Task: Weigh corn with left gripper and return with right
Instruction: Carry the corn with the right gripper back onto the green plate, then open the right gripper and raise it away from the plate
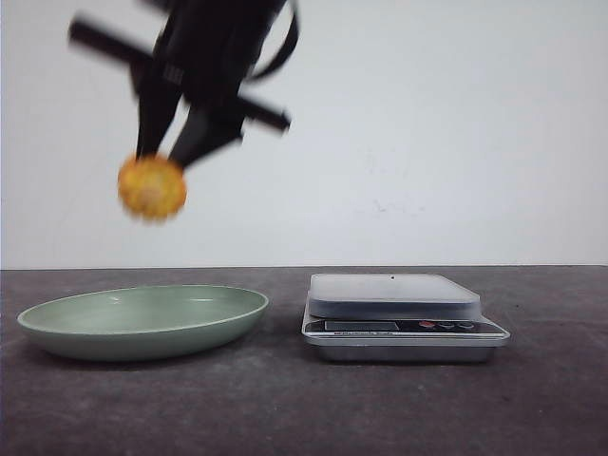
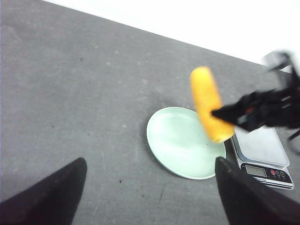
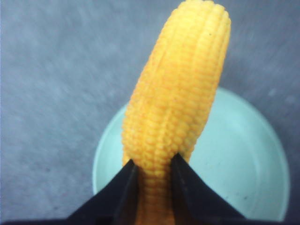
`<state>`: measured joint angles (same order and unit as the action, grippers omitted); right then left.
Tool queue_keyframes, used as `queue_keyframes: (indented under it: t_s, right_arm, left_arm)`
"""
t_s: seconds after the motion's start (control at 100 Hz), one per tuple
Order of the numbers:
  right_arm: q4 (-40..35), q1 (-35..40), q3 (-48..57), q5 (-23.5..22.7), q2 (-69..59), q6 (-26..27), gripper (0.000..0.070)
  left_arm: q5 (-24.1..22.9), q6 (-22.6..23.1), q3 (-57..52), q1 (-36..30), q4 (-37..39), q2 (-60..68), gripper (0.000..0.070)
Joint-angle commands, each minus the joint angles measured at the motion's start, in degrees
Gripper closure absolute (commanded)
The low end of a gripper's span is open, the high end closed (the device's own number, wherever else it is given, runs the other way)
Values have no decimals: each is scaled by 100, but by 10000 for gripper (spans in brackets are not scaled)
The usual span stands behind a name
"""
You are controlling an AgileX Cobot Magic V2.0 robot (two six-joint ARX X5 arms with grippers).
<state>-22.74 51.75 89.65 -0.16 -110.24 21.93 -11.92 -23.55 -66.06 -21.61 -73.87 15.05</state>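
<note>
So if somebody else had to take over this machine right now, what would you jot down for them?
Right hand: shut on the corn, held in the air above the green plate.
Left hand: open, holding nothing, raised over the table.
Scale: nothing on its platform, right of the plate.
Done: judging by the right hand's hold, the weighing looks finished.
Left: lower the corn onto the plate, release.

text: none legible | scale (image 1: 404,318) display: too blurred to read
</note>
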Motion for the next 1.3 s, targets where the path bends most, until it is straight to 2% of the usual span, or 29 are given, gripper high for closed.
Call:
queue_keyframes:
  t_s: [0.0,0.41,0.44,0.47,0.54,0.57,0.61,0.71,0.82,1.02,1.29]
  right_arm:
    - [111,68,144,28,-286,236,700]
    - [-11,35,142,35,-979,339,692]
    - [-15,20,144,31,-979,334,638]
    - [-15,13,144,22,-979,323,531]
    - [17,13,144,35,-979,293,198]
    - [44,13,144,22,-979,291,79]
    - [50,13,144,20,-977,273,0]
    - [-22,-22,188,17,-916,94,13]
    - [-203,-166,208,22,-514,-234,88]
    - [-597,-748,208,20,977,-719,89]
    - [-2184,-1707,208,74,3397,-1300,105]
  left_arm:
    - [-24,15,-74,-9,44,13,186]
    - [-24,15,-74,-9,-229,13,186]
    - [-24,15,-74,-9,-243,13,186]
    - [-24,15,-74,-9,-249,13,186]
    - [-24,15,-74,-9,-247,13,186]
    - [-24,17,-72,-9,-247,13,186]
    - [-24,15,-74,-9,-243,13,186]
    - [-24,17,-72,-9,-245,13,186]
    - [-24,17,-74,-9,-256,13,186]
    - [-24,46,-74,-9,-284,13,186]
    - [-26,90,-72,-9,-192,13,186]
